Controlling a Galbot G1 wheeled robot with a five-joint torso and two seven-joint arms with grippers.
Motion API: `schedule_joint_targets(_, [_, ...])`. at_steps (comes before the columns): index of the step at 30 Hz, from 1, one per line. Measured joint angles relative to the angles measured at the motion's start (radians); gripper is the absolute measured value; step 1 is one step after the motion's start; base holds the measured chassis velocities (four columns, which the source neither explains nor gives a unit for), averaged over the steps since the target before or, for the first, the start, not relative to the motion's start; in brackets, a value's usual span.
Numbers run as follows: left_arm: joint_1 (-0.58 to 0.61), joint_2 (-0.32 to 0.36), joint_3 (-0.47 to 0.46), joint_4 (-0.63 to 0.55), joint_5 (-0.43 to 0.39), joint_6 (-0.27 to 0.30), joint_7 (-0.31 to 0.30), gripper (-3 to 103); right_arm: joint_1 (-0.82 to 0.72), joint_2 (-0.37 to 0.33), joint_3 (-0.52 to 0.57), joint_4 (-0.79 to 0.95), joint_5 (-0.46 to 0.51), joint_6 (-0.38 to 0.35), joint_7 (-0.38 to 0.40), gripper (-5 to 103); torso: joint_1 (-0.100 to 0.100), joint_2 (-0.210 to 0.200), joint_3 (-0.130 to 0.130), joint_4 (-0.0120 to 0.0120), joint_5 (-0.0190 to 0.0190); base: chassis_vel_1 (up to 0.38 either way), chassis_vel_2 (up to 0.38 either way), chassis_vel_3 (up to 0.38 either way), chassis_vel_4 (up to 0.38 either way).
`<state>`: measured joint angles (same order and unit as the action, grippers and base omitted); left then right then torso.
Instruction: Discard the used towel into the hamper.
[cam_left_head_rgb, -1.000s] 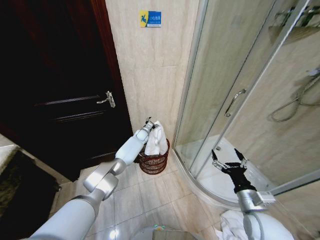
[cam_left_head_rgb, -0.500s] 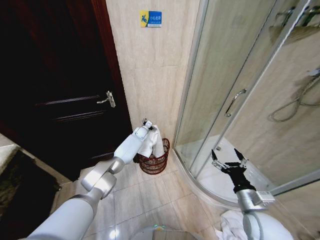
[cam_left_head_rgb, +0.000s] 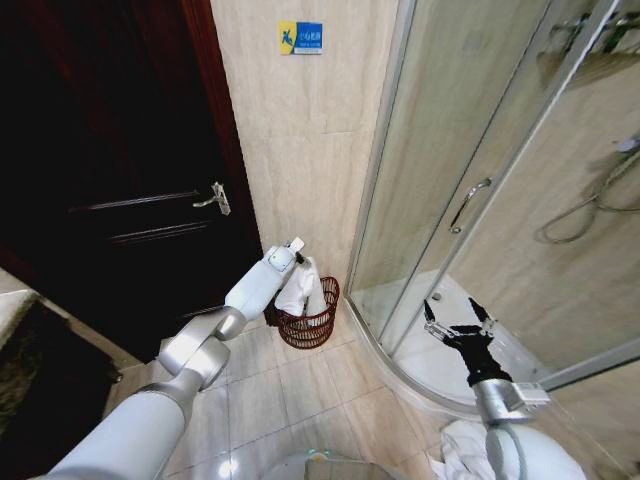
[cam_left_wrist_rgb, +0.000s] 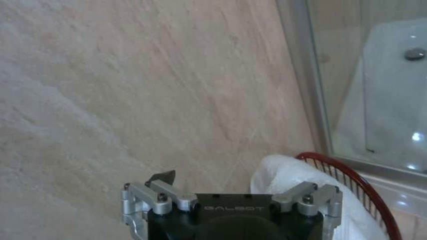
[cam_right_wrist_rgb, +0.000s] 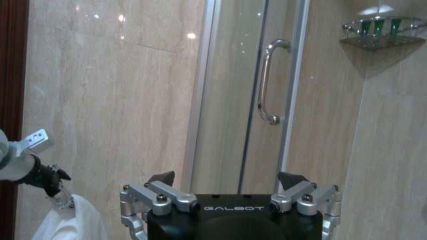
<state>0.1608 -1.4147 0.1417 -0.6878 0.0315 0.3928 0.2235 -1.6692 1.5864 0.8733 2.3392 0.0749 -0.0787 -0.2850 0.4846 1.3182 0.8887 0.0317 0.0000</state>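
Note:
The white towel (cam_left_head_rgb: 303, 290) lies bunched in the hamper (cam_left_head_rgb: 310, 326), a small reddish-brown wire basket on the floor against the tiled wall. Some of the towel stands above the rim. My left gripper (cam_left_head_rgb: 298, 260) has its fingers spread open, one still caught in the towel. The left wrist view has the towel (cam_left_wrist_rgb: 293, 172) bulging up around one finger, over the hamper's red rim (cam_left_wrist_rgb: 348, 176). From the right wrist view, the left gripper (cam_right_wrist_rgb: 55, 189) has one finger in the towel (cam_right_wrist_rgb: 70, 222). My right gripper (cam_left_head_rgb: 458, 325) is open and idle by the shower.
A dark wooden door (cam_left_head_rgb: 120, 170) with a metal handle (cam_left_head_rgb: 218, 197) stands left of the hamper. The glass shower enclosure (cam_left_head_rgb: 470, 200) with a curved base (cam_left_head_rgb: 420, 365) fills the right side. Another white cloth (cam_left_head_rgb: 462, 445) lies by my base.
The towel was already down in the hamper, with only its top held, and stays there. My left gripper let go and stays with one finger in the towel. The right arm has not moved.

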Motion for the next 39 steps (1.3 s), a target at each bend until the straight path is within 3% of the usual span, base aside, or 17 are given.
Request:
schedule_joint_targets(3, [-0.002, -0.009, 0.001, 0.005, -0.055, -0.014, -0.025, 100, 0.004, 0.000, -0.001, -0.006, 0.000, 0.000, 0.001, 100, 0.000, 0.000, 0.000, -0.0004, 0.0000, 0.000, 0.000, 0.000, 0.000])
schedule_joint_targets(10, [-0.003, -0.005, 0.004, -0.002, -0.089, -0.031, -0.036, 98, 0.014, -0.001, -0.003, -0.009, 0.000, -0.004, 0.003, 100, 0.000, 0.000, 0.000, -0.0003, 0.0000, 0.000, 0.000, 0.000, 0.000])
schedule_joint_targets(16, [0.002, 0.004, 0.004, -0.009, -0.109, -0.053, -0.024, 85, 0.013, -0.002, -0.002, -0.009, 0.000, -0.005, 0.004, 100, 0.000, 0.000, 0.000, -0.0002, 0.0000, 0.000, 0.000, 0.000, 0.000])
schedule_joint_targets(19, [0.005, 0.011, 0.006, -0.018, -0.112, -0.053, -0.021, 73, 0.010, -0.002, 0.000, -0.008, 0.001, -0.005, 0.005, 100, 0.000, 0.000, 0.000, -0.0001, 0.0000, 0.000, 0.000, 0.000, 0.000])
schedule_joint_targets(22, [0.005, 0.012, 0.008, -0.021, -0.112, -0.051, -0.027, 69, 0.010, -0.002, 0.000, -0.007, 0.002, -0.005, 0.005, 100, 0.000, 0.000, 0.000, -0.0002, 0.0000, 0.000, 0.000, 0.000, 0.000])
schedule_joint_targets(23, [0.005, 0.013, 0.009, -0.024, -0.113, -0.050, -0.031, 62, 0.010, -0.003, 0.000, -0.006, 0.002, -0.005, 0.005, 100, 0.000, 0.000, 0.000, -0.0002, 0.0000, 0.000, 0.000, 0.000, 0.000])
schedule_joint_targets(28, [0.005, 0.019, 0.018, -0.038, -0.119, -0.039, -0.037, 75, 0.010, -0.002, 0.000, -0.005, 0.003, -0.005, 0.005, 100, 0.000, 0.000, 0.000, -0.0003, 0.0000, 0.000, 0.000, 0.000, 0.000])
schedule_joint_targets(31, [0.005, 0.036, 0.033, -0.063, -0.123, -0.013, -0.020, 91, 0.011, -0.001, -0.001, -0.005, 0.003, -0.005, 0.005, 100, 0.000, 0.000, 0.000, -0.0003, 0.0000, 0.000, 0.000, 0.000, 0.000])
schedule_joint_targets(36, [0.007, 0.048, 0.041, -0.078, -0.129, -0.006, -0.008, 98, 0.012, 0.000, -0.002, -0.005, 0.003, -0.005, 0.005, 100, 0.000, 0.000, 0.000, -0.0001, 0.0000, 0.000, 0.000, 0.000, 0.000])
schedule_joint_targets(39, [0.013, 0.060, 0.048, -0.118, -0.130, 0.106, -0.022, 100, 0.013, 0.000, -0.004, -0.005, 0.003, -0.005, 0.005, 100, 0.000, 0.000, 0.000, -0.0003, 0.0000, 0.000, 0.000, 0.000, 0.000])
